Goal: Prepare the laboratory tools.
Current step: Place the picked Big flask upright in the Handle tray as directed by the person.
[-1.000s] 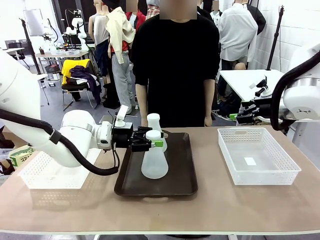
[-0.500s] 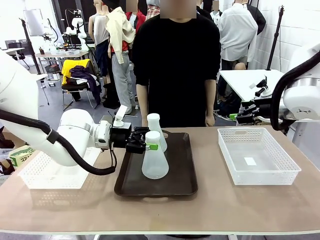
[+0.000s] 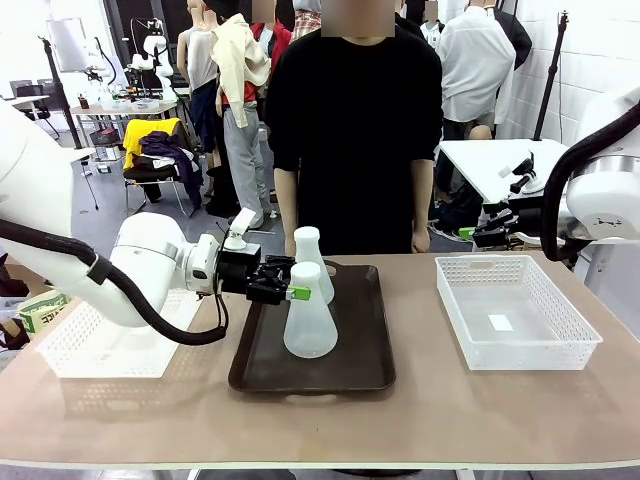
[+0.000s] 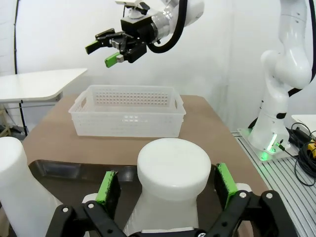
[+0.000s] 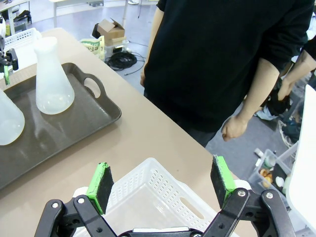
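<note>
Two frosted-white conical flasks stand upright on the dark brown tray (image 3: 345, 365). The near flask (image 3: 310, 320) has its neck between the green pads (image 4: 109, 186) of my left gripper (image 3: 294, 286), which is open, with a gap on each side of the flask top (image 4: 174, 163). Behind it, at the tray's back edge, stands the far flask (image 3: 310, 255), with its side (image 4: 19, 190) at the left edge of the left wrist view. My right gripper (image 5: 160, 182) hangs open above the white basket (image 5: 148, 200), holding nothing. From there both flasks (image 5: 52, 79) (image 5: 7, 121) stand off to the left.
A white mesh basket (image 3: 515, 310) sits at the table's right, another (image 3: 100, 340) at the left under my left arm. A person in black stands at the far side, hands hanging down (image 5: 234, 128). Bare table lies in front of the tray.
My left gripper has opened off the near flask's neck and drawn back a little to the left. The flask stays standing on the tray. The right arm has not moved.
</note>
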